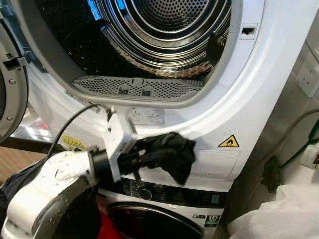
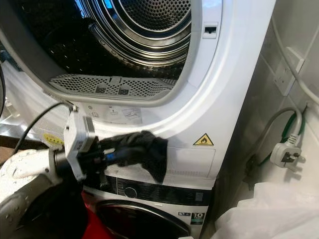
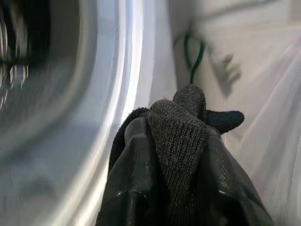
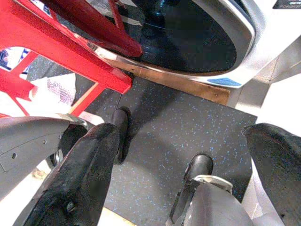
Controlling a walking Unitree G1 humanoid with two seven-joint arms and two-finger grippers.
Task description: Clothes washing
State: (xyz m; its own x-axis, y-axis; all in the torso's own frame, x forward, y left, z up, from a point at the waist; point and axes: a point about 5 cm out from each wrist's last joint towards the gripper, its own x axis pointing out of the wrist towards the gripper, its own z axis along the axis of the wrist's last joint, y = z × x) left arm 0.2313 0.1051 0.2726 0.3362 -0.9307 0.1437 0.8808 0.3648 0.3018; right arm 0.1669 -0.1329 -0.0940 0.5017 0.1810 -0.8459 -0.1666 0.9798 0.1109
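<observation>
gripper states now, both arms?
Left gripper: shut on the black cloth, just below the open drum.
Right gripper: open, empty, hanging above the floor.

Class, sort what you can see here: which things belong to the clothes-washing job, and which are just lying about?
Part of the job: black garment, gripped by the left gripper; open upper drum; lower machine's door.

Lying about: white plug; wall socket; red frame; white plastic sheet.

The dryer (image 1: 234, 99) stands stacked on the washing machine (image 1: 164, 209), its drum (image 1: 164, 30) open above. Below the opening, before the dryer's front panel, the left claw (image 1: 144, 157) holds a garment (image 1: 172, 154). A plug (image 2: 285, 154) hangs to the right.
</observation>
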